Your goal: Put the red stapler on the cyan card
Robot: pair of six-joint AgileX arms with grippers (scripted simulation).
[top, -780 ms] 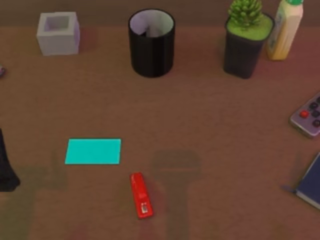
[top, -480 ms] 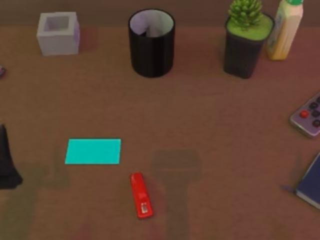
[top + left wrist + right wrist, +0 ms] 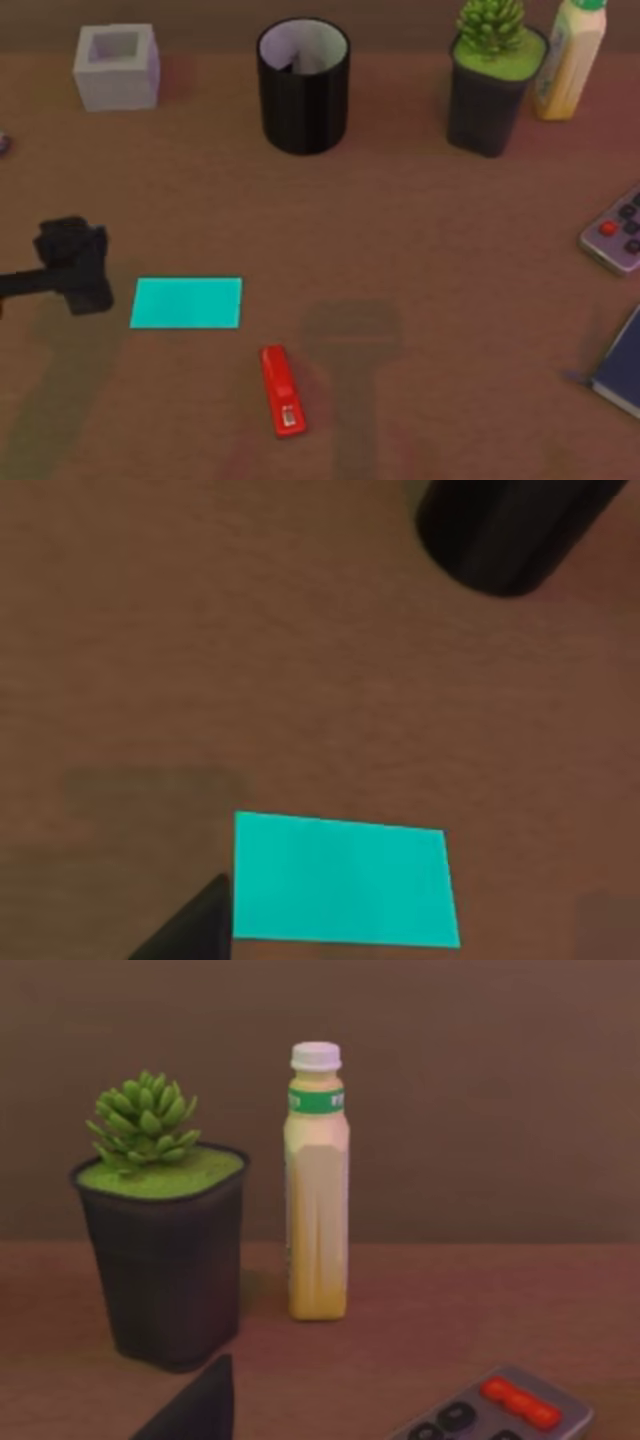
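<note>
The red stapler (image 3: 283, 390) lies flat near the table's front, its silver patch at the near end. The cyan card (image 3: 187, 303) lies flat just up and to the left of it, apart from it. My left gripper (image 3: 80, 270) hovers just left of the card, open and holding nothing. In the left wrist view the card (image 3: 340, 880) fills the lower middle beside one dark finger (image 3: 190, 930). The stapler is out of both wrist views. My right arm is outside the top view. One finger (image 3: 200, 1405) of its open gripper shows in the right wrist view.
Along the back stand a white cube holder (image 3: 117, 67), a black cup (image 3: 303, 85), a potted plant (image 3: 492, 90) and a yellow bottle (image 3: 570, 60). A grey remote (image 3: 615, 232) and a dark blue notebook (image 3: 622, 365) lie at the right edge.
My left arm has swung in from the left edge and up the table, and its gripper now sits beside the card. The stapler and card have not moved.
</note>
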